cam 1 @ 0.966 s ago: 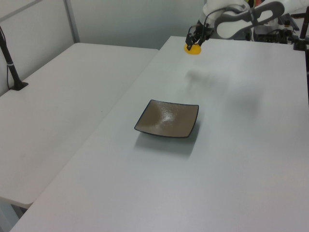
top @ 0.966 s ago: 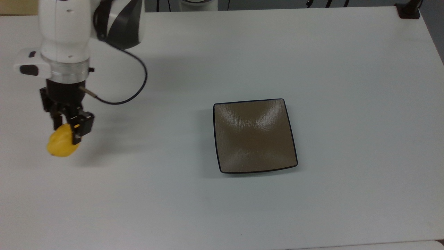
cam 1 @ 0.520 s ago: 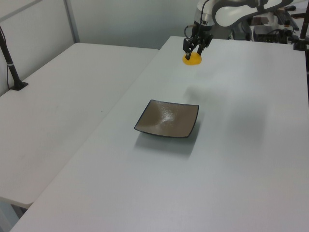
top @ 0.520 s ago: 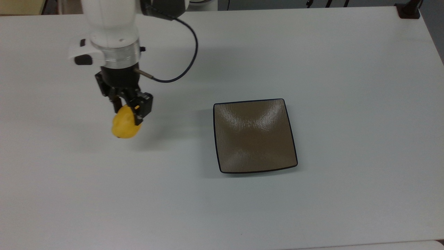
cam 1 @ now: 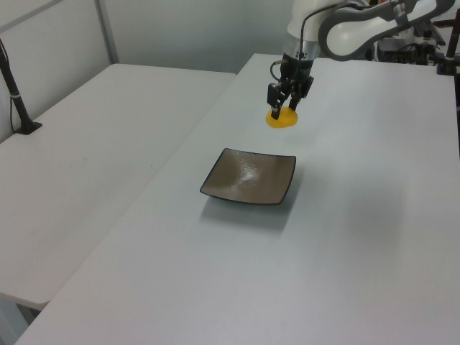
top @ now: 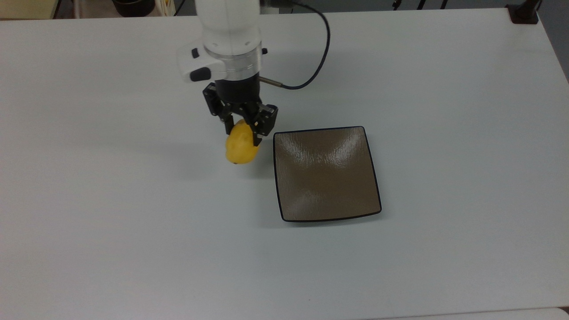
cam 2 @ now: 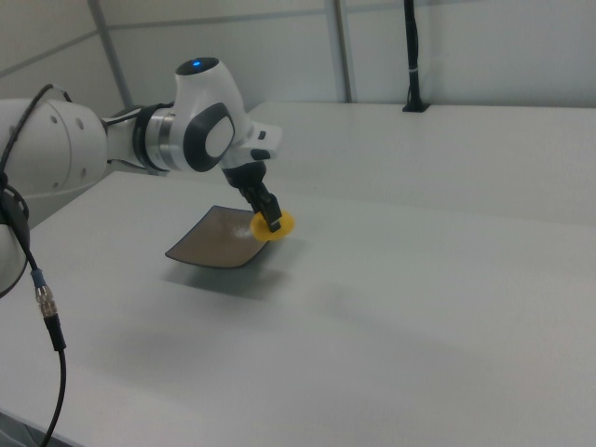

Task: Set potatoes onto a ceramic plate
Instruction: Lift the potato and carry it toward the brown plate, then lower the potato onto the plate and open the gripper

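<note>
My gripper (top: pixel 242 132) is shut on the bright yellow potato (top: pixel 241 148), which hangs above the white table. In the top view it is just left of the plate's upper left corner. The square brown ceramic plate (top: pixel 326 174) lies flat on the table with nothing on it. The left view puts the gripper (cam 1: pixel 282 113) and potato (cam 1: pixel 282 120) beyond the plate (cam 1: pixel 249 177), a short way from its far edge. From the right view, the potato (cam 2: pixel 272 226) overlaps the far right corner of the plate (cam 2: pixel 217 244), held by the gripper (cam 2: pixel 270 220).
A black cable (top: pixel 311 62) loops from the wrist over the white table (top: pixel 133 231). A black post base (top: pixel 523 13) stands at the top view's upper right corner. A second white table (cam 1: pixel 93 144) adjoins in the left view's left.
The arm has carried the potato to the right in the top view, from the table's left side to right beside the plate's left edge. The grip is unchanged.
</note>
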Tool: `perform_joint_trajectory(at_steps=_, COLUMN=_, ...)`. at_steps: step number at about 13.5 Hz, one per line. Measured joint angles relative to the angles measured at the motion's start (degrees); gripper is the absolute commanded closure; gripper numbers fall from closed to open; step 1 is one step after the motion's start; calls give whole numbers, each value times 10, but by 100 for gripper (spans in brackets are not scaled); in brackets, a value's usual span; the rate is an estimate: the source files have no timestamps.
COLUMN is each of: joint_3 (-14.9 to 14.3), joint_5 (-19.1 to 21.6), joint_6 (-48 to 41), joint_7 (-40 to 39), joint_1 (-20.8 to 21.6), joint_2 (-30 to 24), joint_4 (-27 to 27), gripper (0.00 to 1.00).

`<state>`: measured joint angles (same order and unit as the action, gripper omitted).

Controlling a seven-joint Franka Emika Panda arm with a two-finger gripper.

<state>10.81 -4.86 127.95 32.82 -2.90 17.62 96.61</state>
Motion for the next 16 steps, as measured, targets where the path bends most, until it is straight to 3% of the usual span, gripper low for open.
perform_joint_trajectory(at_steps=6, joint_3=0, joint_5=20, joint_6=0, joint_7=26, joint_1=49, joint_2=-3, joint_4=17, gripper=71)
perform_joint_trajectory(at_steps=7, joint_3=0, joint_5=29, joint_6=0, joint_7=26, joint_1=52, joint_2=0, joint_4=17, gripper=66)
perform_joint_trajectory(at_steps=8, joint_3=0, joint_5=38, joint_6=0, joint_7=26, joint_1=54, joint_2=7, joint_4=13, gripper=28)
perform_joint_trajectory(at_steps=9, joint_3=3, joint_5=40, joint_6=1, joint_7=36, joint_1=55, joint_2=20, joint_4=4, gripper=0)
perform_joint_trajectory(at_steps=12, joint_3=23, joint_5=38, joint_6=17, joint_7=59, joint_1=55, joint_2=44, joint_4=-12, gripper=0)
perform_joint_trajectory(at_steps=16, joint_3=26, joint_5=29, joint_6=5, joint_7=58, joint_1=55, joint_2=41, joint_4=-20, gripper=0)
